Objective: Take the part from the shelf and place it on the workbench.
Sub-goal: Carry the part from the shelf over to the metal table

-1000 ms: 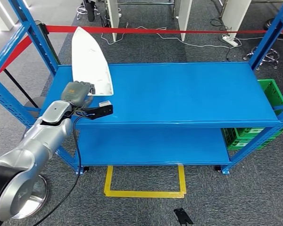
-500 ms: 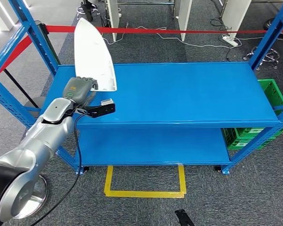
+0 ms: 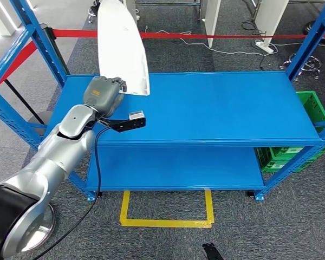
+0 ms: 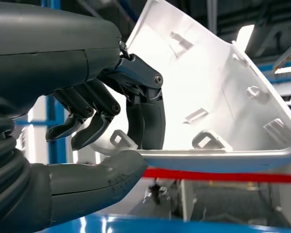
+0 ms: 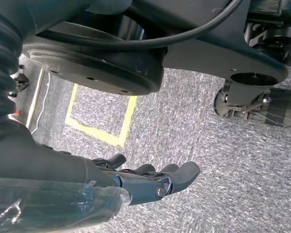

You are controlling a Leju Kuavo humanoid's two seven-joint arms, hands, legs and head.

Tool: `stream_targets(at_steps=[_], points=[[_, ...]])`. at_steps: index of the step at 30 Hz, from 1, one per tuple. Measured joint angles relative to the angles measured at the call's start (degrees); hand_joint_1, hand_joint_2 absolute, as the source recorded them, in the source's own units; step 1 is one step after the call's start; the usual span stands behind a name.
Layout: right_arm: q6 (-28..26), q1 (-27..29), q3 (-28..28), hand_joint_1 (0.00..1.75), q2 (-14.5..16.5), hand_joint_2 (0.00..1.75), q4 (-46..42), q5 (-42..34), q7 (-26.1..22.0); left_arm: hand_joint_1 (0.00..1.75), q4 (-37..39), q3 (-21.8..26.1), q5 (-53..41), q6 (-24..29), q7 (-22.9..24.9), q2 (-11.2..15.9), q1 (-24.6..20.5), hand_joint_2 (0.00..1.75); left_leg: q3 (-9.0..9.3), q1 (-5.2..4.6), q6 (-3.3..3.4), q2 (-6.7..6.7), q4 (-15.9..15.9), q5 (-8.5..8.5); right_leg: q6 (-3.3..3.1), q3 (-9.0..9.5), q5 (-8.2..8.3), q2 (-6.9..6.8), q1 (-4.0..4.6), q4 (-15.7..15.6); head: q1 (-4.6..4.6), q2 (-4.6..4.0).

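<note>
Now the left hand [image 3: 103, 93] pinches the white part's [image 3: 122, 49] near edge above the shelf [image 3: 218, 108].

My head camera sits high and looks forward and down across the blue metal two-tier shelf [image 3: 201, 108], far enough back to take in the yellow tape rectangle on the grey carpet [image 3: 166, 208] before it. My left wrist camera rides close behind my left hand [image 4: 100, 121], looking along the fingers [image 4: 146, 121] at the ribbed inner face of the white pointed plastic shell [image 4: 217, 92]; the head view shares that hand [image 3: 103, 93] and shell [image 3: 122, 49] from above. My right wrist camera hangs low beside my right hand [image 5: 147, 182], facing the floor, and shares the tape rectangle [image 5: 100, 131] with the head view.
</note>
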Motion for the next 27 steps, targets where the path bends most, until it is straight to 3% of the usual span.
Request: stream_targets(at_steps=[10, 27], points=[[0.0, 0.2, -1.1, 0.00, 0.0, 1.75, 0.0, 0.0, -0.4, 1.75, -10.6, -6.6, 1.3, -1.3, 1.5, 0.2, 1.1, 1.75, -0.02, -0.03, 0.07, 0.00, 0.0, -0.05, 0.03, 0.00, -0.01, 0.00, -0.03, 0.0, -0.01, 0.00], [0.0, 0.2, -1.1, 0.00, 0.0, 1.75, 0.0, 0.0, -0.5, 1.75, -13.4, -8.6, 1.5, -1.3, 1.7, 0.9, 1.6, 1.75, -0.02, -0.03, 0.08, 0.00, 0.0, -0.05, 0.04, 0.00, -0.02, 0.00, -0.03, 0.0, 0.00, 0.00]])
